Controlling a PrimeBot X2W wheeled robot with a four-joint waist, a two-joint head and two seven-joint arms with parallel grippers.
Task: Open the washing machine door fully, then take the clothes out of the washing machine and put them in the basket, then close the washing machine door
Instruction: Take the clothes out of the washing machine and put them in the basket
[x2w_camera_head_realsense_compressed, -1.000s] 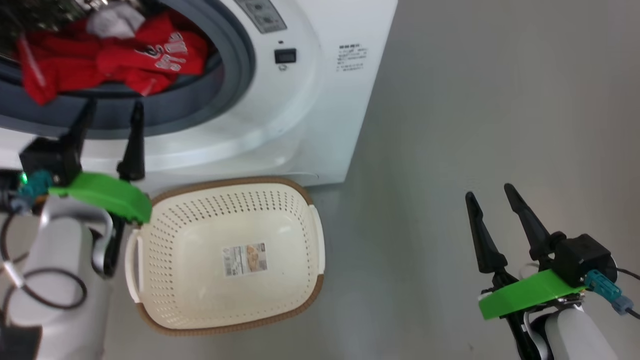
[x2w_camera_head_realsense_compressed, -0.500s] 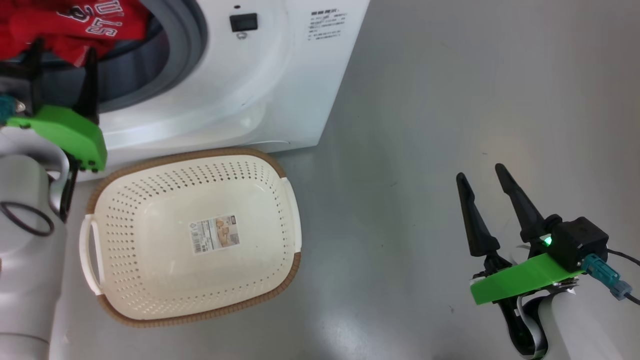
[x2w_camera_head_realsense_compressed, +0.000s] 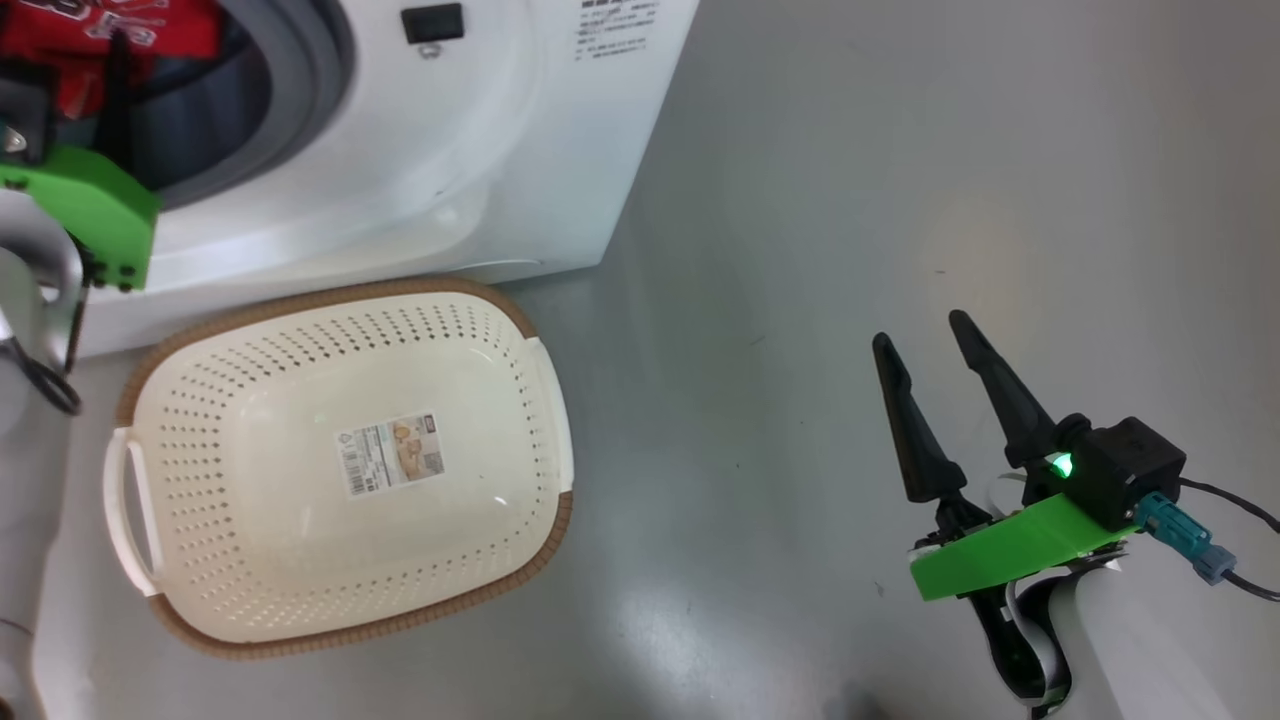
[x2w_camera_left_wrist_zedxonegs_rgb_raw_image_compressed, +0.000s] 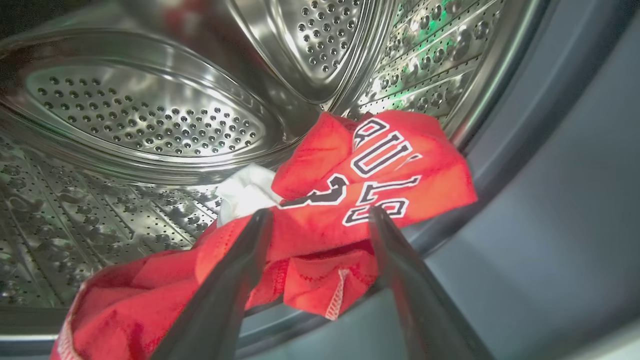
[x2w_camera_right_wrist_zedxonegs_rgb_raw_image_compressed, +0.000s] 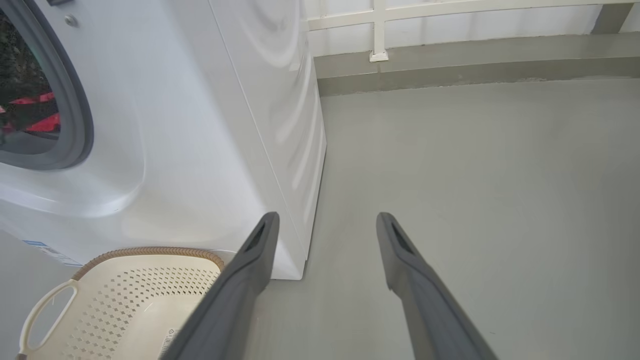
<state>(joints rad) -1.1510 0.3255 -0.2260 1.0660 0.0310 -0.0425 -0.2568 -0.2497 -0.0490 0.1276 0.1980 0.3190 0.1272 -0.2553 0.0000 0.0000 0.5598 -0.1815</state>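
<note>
Left gripper (x2w_camera_left_wrist_zedxonegs_rgb_raw_image_compressed: 320, 212) wide open, empty, at the drum mouth. Red jersey (x2w_camera_left_wrist_zedxonegs_rgb_raw_image_compressed: 360, 165) lies straight ahead on the gasket lip, bunched crosswise between the fingertips. Right gripper (x2w_camera_head_realsense_compressed: 919, 328) also wide, well apart over the floor.

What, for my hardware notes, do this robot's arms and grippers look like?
Both forearms are pale and rounded. The right gripper has two long, tapering black jaws on a green bracket, a black box with a green light, a teal plug and a dark cable. The left gripper has matching dark jaws, a green bracket and black cable loops.
</note>
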